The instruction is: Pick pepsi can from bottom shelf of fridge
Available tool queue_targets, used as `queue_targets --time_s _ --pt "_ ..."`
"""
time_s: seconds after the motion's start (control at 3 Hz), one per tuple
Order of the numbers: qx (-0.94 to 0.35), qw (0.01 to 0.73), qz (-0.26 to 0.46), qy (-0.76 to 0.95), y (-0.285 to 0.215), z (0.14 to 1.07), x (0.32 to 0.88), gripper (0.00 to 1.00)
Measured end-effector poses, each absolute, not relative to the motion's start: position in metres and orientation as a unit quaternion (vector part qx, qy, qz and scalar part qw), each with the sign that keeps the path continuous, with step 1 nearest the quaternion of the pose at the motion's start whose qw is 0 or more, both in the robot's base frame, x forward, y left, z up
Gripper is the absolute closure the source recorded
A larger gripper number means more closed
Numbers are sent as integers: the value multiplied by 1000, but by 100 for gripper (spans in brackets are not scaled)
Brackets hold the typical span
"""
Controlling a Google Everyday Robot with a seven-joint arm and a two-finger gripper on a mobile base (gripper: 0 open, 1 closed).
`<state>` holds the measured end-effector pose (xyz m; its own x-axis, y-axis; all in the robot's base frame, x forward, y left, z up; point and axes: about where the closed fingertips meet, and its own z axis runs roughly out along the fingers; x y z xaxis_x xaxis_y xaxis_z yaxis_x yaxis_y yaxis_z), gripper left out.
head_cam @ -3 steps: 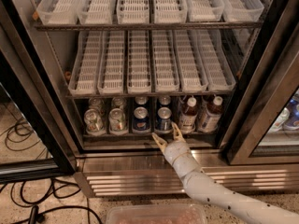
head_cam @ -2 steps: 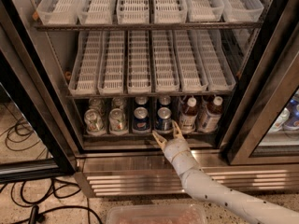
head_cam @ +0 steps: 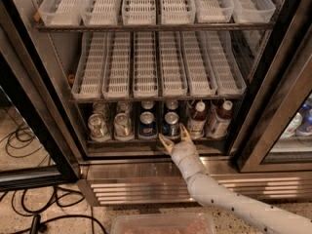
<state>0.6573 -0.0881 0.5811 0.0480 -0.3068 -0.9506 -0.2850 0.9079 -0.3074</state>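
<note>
You have the pepsi can dark blue, silver top, centre frame. Gripper just below it: pale cream, fingers spread. Left cans green-silver. Trays white, slotted. Base panel ribbed steel.

Seemingly four pepsi cans, four green cans, four bottles; one claw below.

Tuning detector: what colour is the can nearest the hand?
Dark blue, silver top; camera view. Open hand sits just before the can.

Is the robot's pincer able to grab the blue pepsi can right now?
Probably yes. The pincer is open at the front lip of the bottom shelf, right before the pepsi can nearest it, and nothing stands between them.
</note>
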Motion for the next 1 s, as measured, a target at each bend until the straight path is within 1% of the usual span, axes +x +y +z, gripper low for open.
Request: queue_targets --time_s 0.33,0.67,1.0 --pt "-215 701 -11 680 -87 600 675 39" --pt "-218 703 -8 677 -86 607 677 38" --pt "-219 702 -3 678 -86 609 679 57"
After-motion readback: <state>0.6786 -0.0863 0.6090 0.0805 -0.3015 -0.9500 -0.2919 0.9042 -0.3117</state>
